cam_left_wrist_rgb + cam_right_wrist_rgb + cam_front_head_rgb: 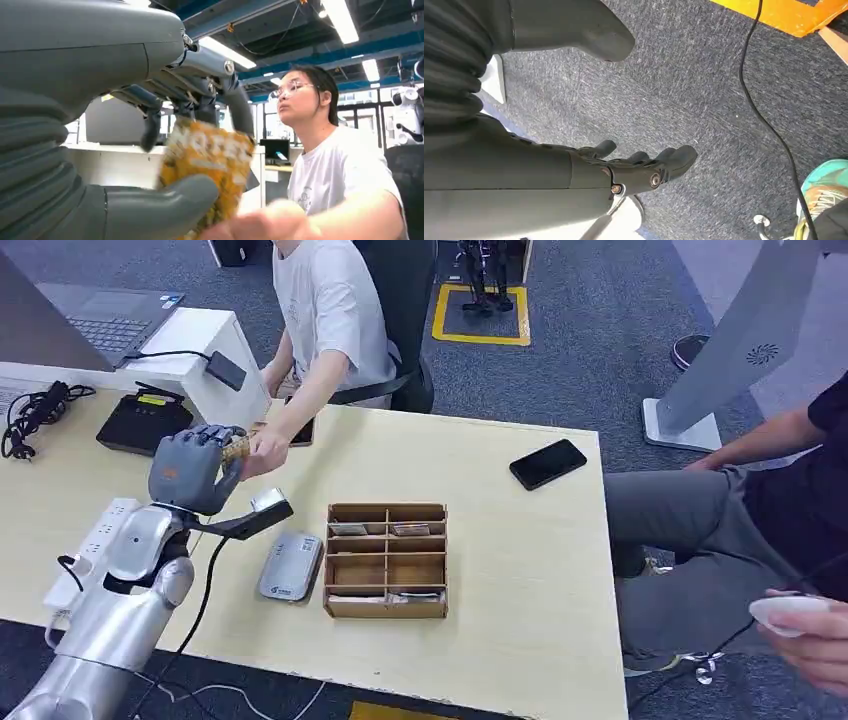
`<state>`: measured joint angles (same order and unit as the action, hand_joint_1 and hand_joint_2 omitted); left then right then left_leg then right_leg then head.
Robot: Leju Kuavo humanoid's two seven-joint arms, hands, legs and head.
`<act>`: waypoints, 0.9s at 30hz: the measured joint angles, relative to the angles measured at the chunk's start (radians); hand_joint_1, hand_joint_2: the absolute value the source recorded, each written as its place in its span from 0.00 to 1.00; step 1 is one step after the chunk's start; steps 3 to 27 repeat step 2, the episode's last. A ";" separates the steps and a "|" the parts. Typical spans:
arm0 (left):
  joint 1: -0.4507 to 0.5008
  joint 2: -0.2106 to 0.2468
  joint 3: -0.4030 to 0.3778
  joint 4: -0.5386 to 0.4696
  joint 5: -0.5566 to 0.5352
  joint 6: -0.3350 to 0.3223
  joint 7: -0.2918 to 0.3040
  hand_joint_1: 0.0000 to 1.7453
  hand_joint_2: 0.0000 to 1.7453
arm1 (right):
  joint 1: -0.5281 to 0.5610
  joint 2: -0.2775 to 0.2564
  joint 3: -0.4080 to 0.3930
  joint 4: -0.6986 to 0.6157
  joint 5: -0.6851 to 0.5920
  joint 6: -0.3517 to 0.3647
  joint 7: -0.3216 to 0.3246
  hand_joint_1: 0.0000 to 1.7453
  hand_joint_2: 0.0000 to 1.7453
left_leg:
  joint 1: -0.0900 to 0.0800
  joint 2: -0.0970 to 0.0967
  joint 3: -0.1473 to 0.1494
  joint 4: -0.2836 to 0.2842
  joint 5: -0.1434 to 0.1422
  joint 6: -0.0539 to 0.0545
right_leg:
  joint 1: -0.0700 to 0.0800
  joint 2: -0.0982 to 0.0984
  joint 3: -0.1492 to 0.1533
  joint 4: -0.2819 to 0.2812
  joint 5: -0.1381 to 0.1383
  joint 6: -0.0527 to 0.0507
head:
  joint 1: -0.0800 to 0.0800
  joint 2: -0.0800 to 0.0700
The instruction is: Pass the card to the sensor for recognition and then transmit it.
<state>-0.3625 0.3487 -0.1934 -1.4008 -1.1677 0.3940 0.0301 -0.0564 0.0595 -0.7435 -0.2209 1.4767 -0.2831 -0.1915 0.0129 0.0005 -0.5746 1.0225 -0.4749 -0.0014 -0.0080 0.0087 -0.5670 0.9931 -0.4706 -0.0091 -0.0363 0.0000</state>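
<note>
My left hand (193, 468) is raised over the table's left side and pinches a yellow-orange card (236, 449) between thumb and fingers. In the left wrist view the card (210, 165) sits against my thumb, with the dark fingers (235, 105) behind it. A seated person's hand (265, 448) touches the card's far edge; it shows blurred as a hand (260, 225) close to the camera. The grey card sensor (290, 566) lies flat on the table, below and to the right of my hand. My right hand (634, 167) hangs over the carpet with nothing in it, fingers loosely apart.
A wooden compartment box (386, 560) with several cards stands beside the sensor. A black phone (547, 463) lies at the table's far right. A black terminal (143, 422), cables (35, 410) and a white power strip (95, 540) sit left. Another person (740, 530) sits at the right.
</note>
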 joint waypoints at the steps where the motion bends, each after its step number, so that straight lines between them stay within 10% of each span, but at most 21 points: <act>1: 0.000 0.000 0.000 0.000 0.000 0.009 0.000 0.00 1.00 | 0.000 0.000 0.000 0.000 0.000 -0.001 0.000 0.00 1.00 | 0.000 0.000 0.000 0.000 0.000 0.000 | 0.000 0.000 0.000 0.000 0.000 0.000 | 0.000 0.000; 27: 0.000 0.000 0.000 0.000 0.000 0.015 0.000 0.00 1.00 | 0.000 0.000 0.000 0.000 0.000 -0.002 0.000 0.00 1.00 | 0.000 0.000 0.000 0.000 0.000 0.000 | 0.000 0.000 0.000 0.000 0.000 0.000 | 0.000 0.000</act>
